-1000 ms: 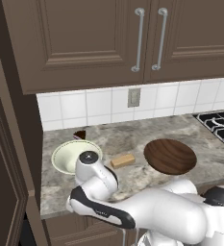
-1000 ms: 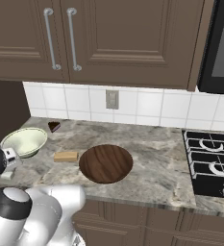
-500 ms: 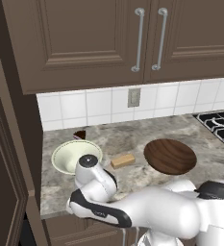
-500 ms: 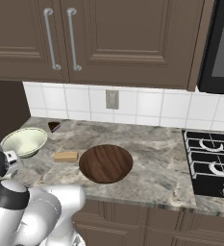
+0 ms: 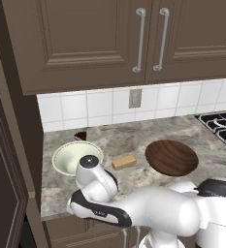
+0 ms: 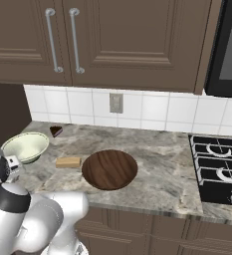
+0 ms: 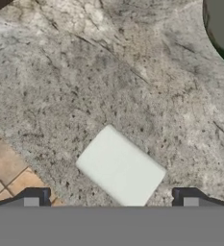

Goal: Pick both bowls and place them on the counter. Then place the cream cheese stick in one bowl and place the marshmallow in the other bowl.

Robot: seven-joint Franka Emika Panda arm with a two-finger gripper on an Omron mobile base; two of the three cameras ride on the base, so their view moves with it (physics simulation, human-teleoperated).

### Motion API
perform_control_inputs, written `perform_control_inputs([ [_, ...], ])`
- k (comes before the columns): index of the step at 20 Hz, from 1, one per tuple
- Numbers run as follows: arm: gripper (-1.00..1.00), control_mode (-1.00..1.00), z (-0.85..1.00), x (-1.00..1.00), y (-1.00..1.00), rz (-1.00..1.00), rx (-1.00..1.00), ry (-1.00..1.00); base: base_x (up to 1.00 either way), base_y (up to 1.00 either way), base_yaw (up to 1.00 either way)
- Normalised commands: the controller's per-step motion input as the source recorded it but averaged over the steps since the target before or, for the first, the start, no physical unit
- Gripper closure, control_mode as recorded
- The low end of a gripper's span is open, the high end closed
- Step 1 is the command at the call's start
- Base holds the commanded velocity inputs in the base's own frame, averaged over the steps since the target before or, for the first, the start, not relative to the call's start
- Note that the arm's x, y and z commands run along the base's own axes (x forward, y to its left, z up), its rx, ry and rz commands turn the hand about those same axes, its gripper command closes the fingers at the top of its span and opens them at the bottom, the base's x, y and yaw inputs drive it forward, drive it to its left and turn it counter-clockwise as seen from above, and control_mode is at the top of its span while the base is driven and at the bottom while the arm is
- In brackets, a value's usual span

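Both bowls stand on the marbled counter (image 5: 134,140): the pale cream bowl (image 5: 75,156) at the left, the dark wood-grained bowl (image 5: 171,157) at the right. Between them lies the tan cream cheese stick (image 5: 123,162), also seen as the cream cheese stick (image 6: 68,162) from the right base. In the hand view the white marshmallow (image 7: 120,170) lies on the counter near its front edge. My gripper (image 7: 111,199) is open, pointing down, with one fingertip (image 7: 34,197) on each side of the marshmallow and apart from it. The cream bowl's rim (image 7: 221,29) shows at the upper right.
A dark brown cake slice (image 5: 80,135) sits against the tiled backsplash behind the cream bowl. A stove (image 6: 219,167) borders the counter on the right. A tall dark cabinet side (image 5: 12,145) stands at the left. Floor tiles (image 7: 7,178) show past the counter edge.
The hand has shifted only slightly over the counter's front left. Bowls, block and cake slice have not moved.
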Motion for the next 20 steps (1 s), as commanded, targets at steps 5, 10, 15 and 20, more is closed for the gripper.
perform_control_inputs([
  [5,-1.0,-1.0,0.0,0.1,0.01,-0.03,0.0,0.0,0.0,0.0,0.0],
  [10,-1.0,-1.0,-0.01,0.17,0.02,-0.03,0.0,0.01,0.0,0.0,0.0],
  [15,-1.0,-1.0,-0.16,0.07,0.04,-0.02,0.0,0.05,0.0,0.0,0.0],
  [20,-1.0,-1.0,-0.2,0.0,0.01,0.0,0.0,0.07,0.0,0.0,0.0],
])
